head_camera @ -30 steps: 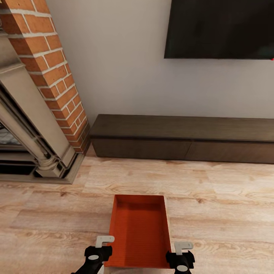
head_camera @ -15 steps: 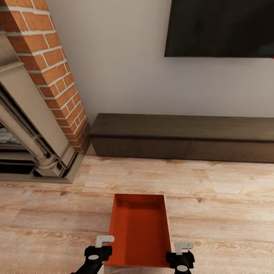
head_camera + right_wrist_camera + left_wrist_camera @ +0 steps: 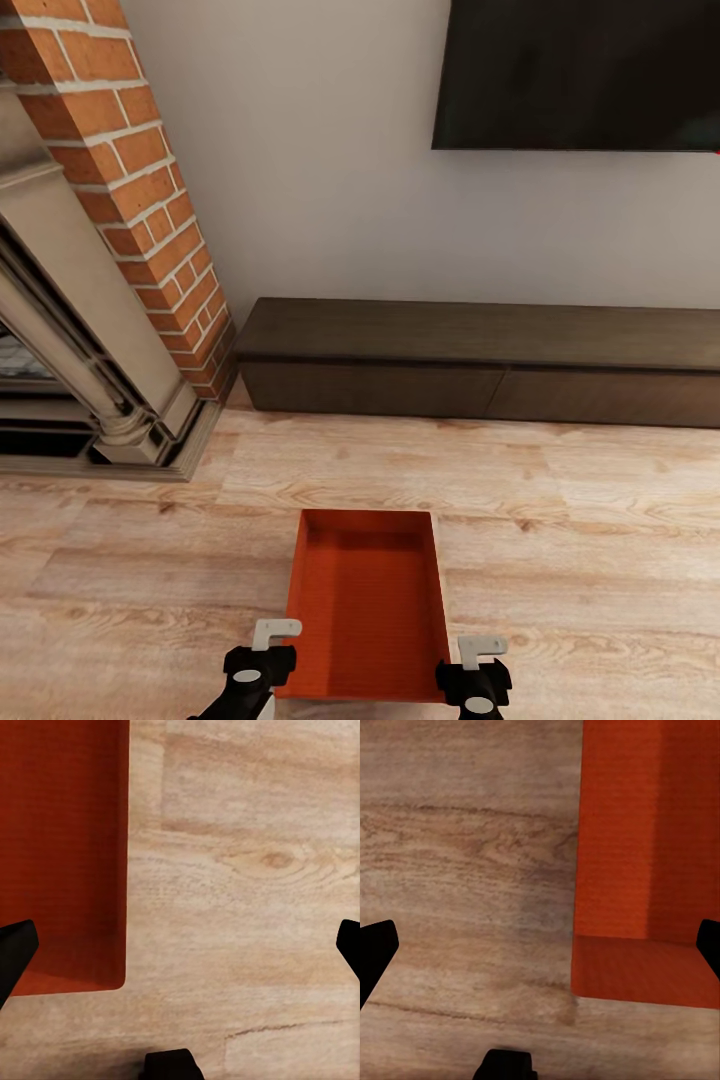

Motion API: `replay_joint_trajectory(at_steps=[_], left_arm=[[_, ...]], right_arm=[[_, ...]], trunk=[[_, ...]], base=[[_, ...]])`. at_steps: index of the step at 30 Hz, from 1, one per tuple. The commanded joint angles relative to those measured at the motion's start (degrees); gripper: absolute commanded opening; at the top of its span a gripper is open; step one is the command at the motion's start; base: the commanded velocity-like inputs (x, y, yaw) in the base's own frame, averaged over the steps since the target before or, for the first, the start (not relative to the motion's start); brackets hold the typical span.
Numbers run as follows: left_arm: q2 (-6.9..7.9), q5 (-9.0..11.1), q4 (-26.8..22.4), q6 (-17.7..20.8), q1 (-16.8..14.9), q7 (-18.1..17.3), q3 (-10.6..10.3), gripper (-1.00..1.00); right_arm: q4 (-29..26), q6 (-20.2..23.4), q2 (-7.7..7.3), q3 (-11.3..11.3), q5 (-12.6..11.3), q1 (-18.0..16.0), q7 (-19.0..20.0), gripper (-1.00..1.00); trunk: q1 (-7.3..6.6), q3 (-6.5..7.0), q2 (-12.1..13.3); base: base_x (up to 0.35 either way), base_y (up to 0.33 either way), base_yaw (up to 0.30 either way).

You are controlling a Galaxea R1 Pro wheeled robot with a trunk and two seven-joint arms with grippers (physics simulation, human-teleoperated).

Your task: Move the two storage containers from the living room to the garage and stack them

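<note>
One orange-red storage container (image 3: 365, 605) lies on the light wood-plank floor of the living room, its long side pointing toward the wall. My left gripper (image 3: 258, 662) hovers over its near left corner and my right gripper (image 3: 478, 668) over its near right corner. In the left wrist view the container (image 3: 645, 870) has its side wall between the spread fingers of the left gripper (image 3: 540, 952). The right wrist view shows the container (image 3: 64, 847) the same way under the right gripper (image 3: 180, 945). Both grippers are open and hold nothing.
A long low dark-wood bench (image 3: 480, 360) runs along the white wall ahead, under a black TV (image 3: 580, 75). The red-brick fireplace (image 3: 120, 210) with its stone surround stands at the left. Bare plank floor (image 3: 580, 560) lies to the container's right and left.
The head view has shifted very slightly. The container and both grippers stay where they were.
</note>
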Motion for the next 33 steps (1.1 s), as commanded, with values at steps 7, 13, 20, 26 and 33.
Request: replay_joint_trajectory(at_steps=[7,13,20,26,33], left_arm=[[-0.11,-0.4,-0.2,0.5,0.0,0.2,0.2,1.0],[-0.15,-0.1,-0.2,0.4,0.0,0.3,0.2,1.0],[-0.19,0.0,-0.2,0.5,0.0,0.3,0.2,1.0],[-0.14,0.0,-0.2,0.5,0.0,0.3,0.2,1.0],[-0.15,0.0,-0.2,0.3,0.0,0.3,0.2,1.0]], right_arm=[[0.0,-0.2,-0.02,0.4,-0.6,0.0,-0.3,1.0],[0.0,-0.2,-0.03,0.4,-0.6,0.0,-0.3,1.0],[0.0,-0.2,-0.03,0.4,-0.6,0.0,-0.3,1.0],[0.0,-0.2,-0.03,0.5,-0.6,0.0,-0.3,1.0],[0.0,-0.2,-0.03,0.4,-0.6,0.0,-0.3,1.0]], trunk=[[-0.01,-0.04,0.0],[0.43,-0.4,-0.8],[1.97,-1.65,-3.6],[3.29,-2.73,-6.0],[4.83,-3.99,-8.8]], base=[[0.0,0.0,0.0],[0.0,0.0,0.0],[0.0,0.0,0.0],[0.0,0.0,0.0],[0.0,0.0,0.0]])
